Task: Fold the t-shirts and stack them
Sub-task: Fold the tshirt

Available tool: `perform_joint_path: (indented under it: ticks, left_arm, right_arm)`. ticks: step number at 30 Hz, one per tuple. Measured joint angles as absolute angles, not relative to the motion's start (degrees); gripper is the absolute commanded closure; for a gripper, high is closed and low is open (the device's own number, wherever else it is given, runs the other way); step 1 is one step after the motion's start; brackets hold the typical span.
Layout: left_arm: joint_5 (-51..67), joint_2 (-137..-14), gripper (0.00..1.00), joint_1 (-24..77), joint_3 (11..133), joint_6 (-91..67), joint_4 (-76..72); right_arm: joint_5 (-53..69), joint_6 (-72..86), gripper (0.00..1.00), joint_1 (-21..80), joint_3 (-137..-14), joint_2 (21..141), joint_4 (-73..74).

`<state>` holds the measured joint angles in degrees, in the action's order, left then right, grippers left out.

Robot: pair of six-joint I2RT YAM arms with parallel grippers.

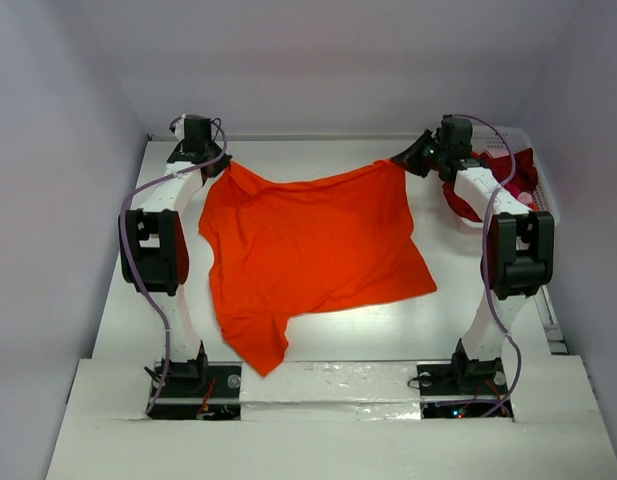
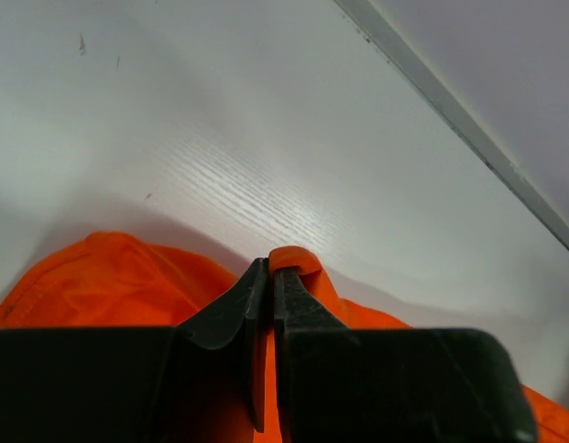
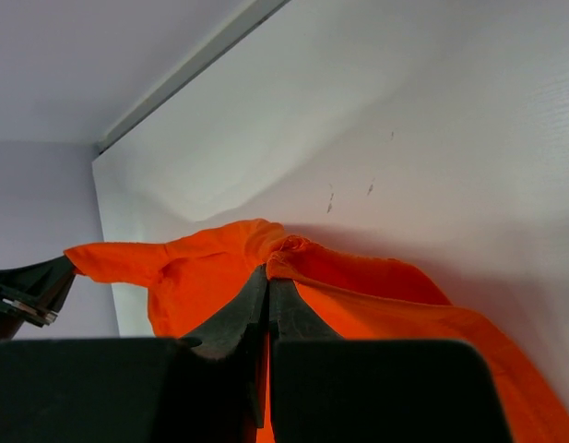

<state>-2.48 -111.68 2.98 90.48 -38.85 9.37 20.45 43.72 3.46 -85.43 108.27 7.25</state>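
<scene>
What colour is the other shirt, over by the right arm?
The shirt is dark red; the top external view shows it best.

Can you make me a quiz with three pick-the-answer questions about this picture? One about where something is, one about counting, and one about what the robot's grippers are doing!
1. Where is the dark red t-shirt?
A. At the far right, behind the right arm
B. Under the orange one
C. At the near edge of the table

2. How many t-shirts can you see?
A. One
B. Two
C. Four

3. What are the left gripper and right gripper doing?
A. Both open, above the table
B. Both shut on the orange t-shirt
C. Both holding the red one

Answers:
1 A: it lies bunched up at the far right corner.
2 B: one is orange and one is dark red.
3 B: each wrist view shows orange cloth pinched between closed fingers.
</scene>
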Motion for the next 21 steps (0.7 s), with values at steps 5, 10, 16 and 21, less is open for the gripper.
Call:
perform_joint_path:
  ticks: [5,10,16,21]
  left_arm:
    - [-1.78,-111.70,1.00,2.98,90.80,-38.89,13.54]
    - [-1.87,-111.70,1.00,2.98,91.24,-38.87,16.64]
    - [-1.80,-111.70,1.00,2.98,91.64,-38.87,18.04]
    - [-1.65,-111.70,1.00,2.98,92.29,-38.85,18.48]
  right_arm:
    - [20.64,44.03,1.00,3.46,-85.43,108.27,9.15]
    - [20.75,44.95,1.00,3.46,-85.43,108.27,12.49]
    - [20.45,44.84,1.00,3.46,-92.14,111.48,20.45]
    - [21.23,45.56,1.00,3.46,-97.36,116.42,22.17]
